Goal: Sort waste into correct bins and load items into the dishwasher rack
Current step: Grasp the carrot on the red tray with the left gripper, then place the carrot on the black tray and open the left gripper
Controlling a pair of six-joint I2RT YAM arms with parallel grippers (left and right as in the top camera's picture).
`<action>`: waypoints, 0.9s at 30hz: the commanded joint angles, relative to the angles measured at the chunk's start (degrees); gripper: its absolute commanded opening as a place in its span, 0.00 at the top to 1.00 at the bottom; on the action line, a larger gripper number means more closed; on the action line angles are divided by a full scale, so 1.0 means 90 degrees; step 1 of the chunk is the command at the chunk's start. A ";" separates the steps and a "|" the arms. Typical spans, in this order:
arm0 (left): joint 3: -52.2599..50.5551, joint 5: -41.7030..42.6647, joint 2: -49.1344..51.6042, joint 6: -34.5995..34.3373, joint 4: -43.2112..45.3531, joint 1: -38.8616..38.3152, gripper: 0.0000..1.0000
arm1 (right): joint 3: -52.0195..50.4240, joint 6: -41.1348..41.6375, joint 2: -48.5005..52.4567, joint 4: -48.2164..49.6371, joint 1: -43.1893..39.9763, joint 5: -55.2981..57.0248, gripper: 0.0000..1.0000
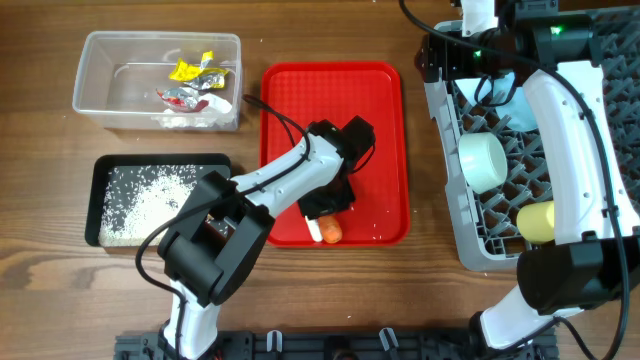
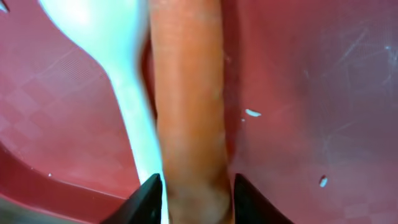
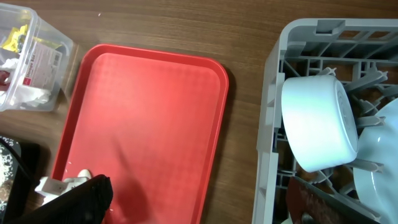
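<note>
An orange carrot (image 2: 186, 93) lies on the red tray (image 1: 380, 130) near its front edge, with a white spoon (image 2: 118, 74) right beside it on the left. My left gripper (image 2: 193, 199) is low over them and closing, its two fingers straddling the carrot's near end with narrow gaps. Overhead, the carrot tip (image 1: 331, 232) and spoon (image 1: 314, 232) stick out below that gripper (image 1: 325, 215). My right gripper (image 3: 199, 211) is open wide and empty, held high above the grey rack (image 1: 450, 200). The rack holds a pale cup (image 1: 480, 160), a yellow cup (image 1: 537, 220) and a light blue bowl (image 3: 320, 124).
A clear tub (image 1: 100, 90) at the back left holds yellow and red wrappers (image 1: 195, 70) and white paper (image 1: 200, 115). A black tray (image 1: 215, 165) in front of it holds rice (image 1: 140, 205). A few rice grains (image 2: 252, 112) lie on the red tray.
</note>
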 commanded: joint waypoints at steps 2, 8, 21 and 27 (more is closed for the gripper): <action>-0.0051 -0.0092 0.0068 -0.0039 -0.0010 -0.0005 0.77 | 0.0007 0.0017 -0.0007 0.0010 0.0007 0.0090 0.08; -0.0015 -0.0090 0.0053 -0.0032 -0.0199 0.0097 0.94 | 0.0007 0.0005 -0.0007 0.0015 0.0007 0.0090 0.08; 0.1088 -0.0243 -0.1183 0.1304 -0.1897 0.2062 0.94 | 0.0007 0.0000 0.0051 0.0036 0.0007 0.0158 0.05; 0.1044 -0.1282 -0.1277 0.1309 -0.2591 0.4420 0.86 | 0.0007 0.0000 0.0051 0.0044 0.0007 0.0160 0.05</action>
